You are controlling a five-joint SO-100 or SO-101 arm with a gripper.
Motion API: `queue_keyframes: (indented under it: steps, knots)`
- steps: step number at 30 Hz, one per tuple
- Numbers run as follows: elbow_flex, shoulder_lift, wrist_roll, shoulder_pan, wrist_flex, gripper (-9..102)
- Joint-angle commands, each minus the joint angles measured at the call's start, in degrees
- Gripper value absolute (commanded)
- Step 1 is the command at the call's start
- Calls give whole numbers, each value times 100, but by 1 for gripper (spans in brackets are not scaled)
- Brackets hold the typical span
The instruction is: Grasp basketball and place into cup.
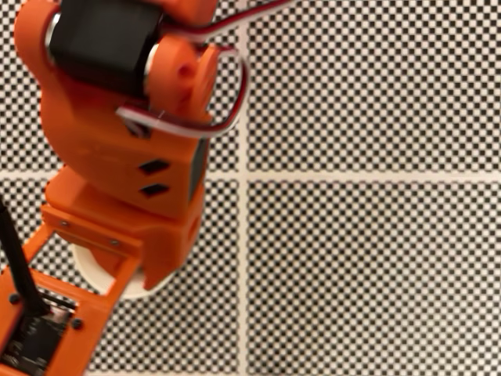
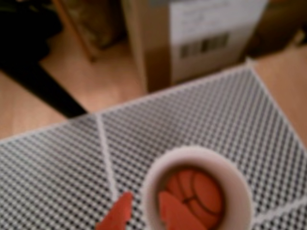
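Note:
In the wrist view the cream-white cup stands on the checkered mat, low and right of centre. The orange basketball with black seams lies inside it on the bottom. My gripper is open above the cup's left rim. One orange fingertip is outside the cup and the other fingertip is over its mouth, neither touching the ball. In the fixed view my orange arm covers most of the cup, so only slivers of white rim show.
White lines divide the checkered mat into panels. Beyond the mat's far edge in the wrist view stand a cardboard box and a dark table leg on a wooden floor. The mat's right edge is near.

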Motion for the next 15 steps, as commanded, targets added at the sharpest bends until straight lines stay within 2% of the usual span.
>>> queue_keyframes:
  steps: [1,8,15]
  knots:
    - [-158,554,-220,-229,-105,0]
    - [-26,1600,-589,-677,-431,0]
    - [1547,3410,-1213,-817,-1195,0]
